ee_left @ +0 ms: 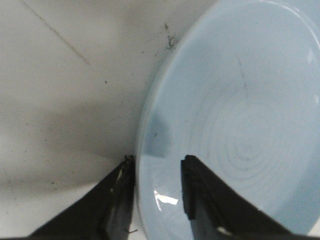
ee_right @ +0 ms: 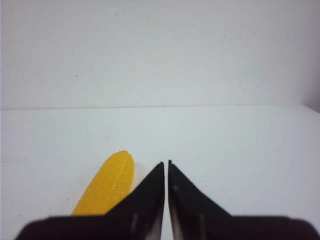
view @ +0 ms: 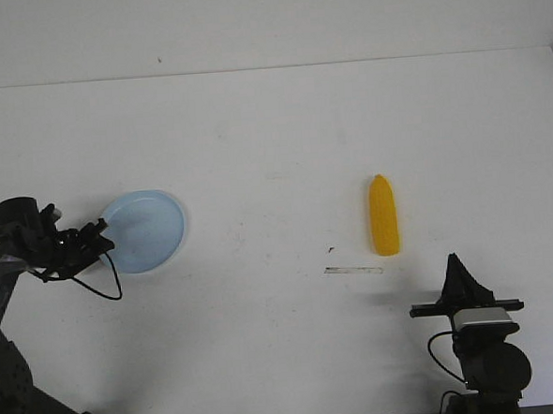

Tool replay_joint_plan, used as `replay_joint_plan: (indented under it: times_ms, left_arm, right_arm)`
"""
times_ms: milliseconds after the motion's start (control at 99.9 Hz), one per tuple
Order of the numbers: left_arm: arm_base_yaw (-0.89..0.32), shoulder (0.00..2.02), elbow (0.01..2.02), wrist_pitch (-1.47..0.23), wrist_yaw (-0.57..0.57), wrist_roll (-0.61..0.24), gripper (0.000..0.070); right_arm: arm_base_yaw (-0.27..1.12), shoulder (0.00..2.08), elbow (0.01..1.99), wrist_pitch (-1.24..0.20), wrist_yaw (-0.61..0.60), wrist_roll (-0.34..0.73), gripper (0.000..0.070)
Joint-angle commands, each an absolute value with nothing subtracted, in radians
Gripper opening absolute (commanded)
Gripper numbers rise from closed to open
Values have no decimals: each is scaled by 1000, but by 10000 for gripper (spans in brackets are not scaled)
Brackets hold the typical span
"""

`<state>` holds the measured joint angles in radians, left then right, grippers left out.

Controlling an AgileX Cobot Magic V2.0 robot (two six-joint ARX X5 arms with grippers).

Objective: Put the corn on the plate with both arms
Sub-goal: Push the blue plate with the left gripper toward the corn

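Blue plate (view: 146, 231) lies bare, left pincer (ee_left: 157, 162) straddling its rim; right pincer (ee_right: 166, 164) closed beside corn (view: 383, 215).

My left gripper (ee_left: 157, 172): matt black plastic fingers. Plate (ee_left: 240, 125): smooth glossy pale-blue plastic, faint concentric rings. Corn (ee_right: 107, 185): yellow plastic, fine pebbled grain, slight sheen. Table (view: 273, 151): matt white, scuffed, speckled.

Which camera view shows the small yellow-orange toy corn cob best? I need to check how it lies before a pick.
The front view: the small yellow-orange toy corn cob is seen whole on the white table, lying along the robot's facing direction. The right wrist view shows only part of it, beside the right gripper. The left wrist view shows none of it.
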<state>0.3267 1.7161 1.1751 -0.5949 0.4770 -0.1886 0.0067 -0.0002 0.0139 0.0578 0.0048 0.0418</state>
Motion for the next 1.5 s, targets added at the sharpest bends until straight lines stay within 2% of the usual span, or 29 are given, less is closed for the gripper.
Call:
replay_joint_plan:
  times_ms: [0, 10, 230, 350, 471, 611, 761, 991, 1121, 1302, 1492]
  left_arm:
    - [327, 1744, 1192, -598, 482, -173, 15]
    - [327, 1745, 1192, -598, 482, -173, 0]
    - [324, 1739, 1192, -604, 484, -174, 0]
    - [299, 1701, 1192, -600, 540, -179, 0]
    - [266, 1649, 1192, -596, 562, -222, 0]
    - [192, 1606, 1192, -579, 562, -250, 0]
    - [55, 1607, 1192, -532, 559, -294, 0]
    - [-163, 1636, 1192, -440, 454, -445, 0]
    - [-252, 1673, 1192, -408, 444, -511, 1]
    - [-320, 1725, 1192, -406, 403, -588, 1]
    - [-344, 1732, 1192, -407, 344, -595, 1]
  right_arm:
    - [8, 1, 13, 67, 7, 51, 11]
    - [8, 1, 13, 68, 7, 51, 11]
    - [8, 1, 13, 68, 7, 51, 11]
    - [8, 1, 13, 68, 7, 51, 11]
    - [8, 1, 13, 67, 7, 51, 11]
    - [8, 1, 13, 68, 7, 51, 11]
    - [8, 1, 13, 68, 7, 51, 11]
    - [8, 1, 13, 67, 7, 51, 11]
    - [8, 1, 13, 68, 7, 51, 11]
    - [8, 1, 13, 68, 7, 51, 11]
    - [8, 1, 13, 68, 7, 51, 11]
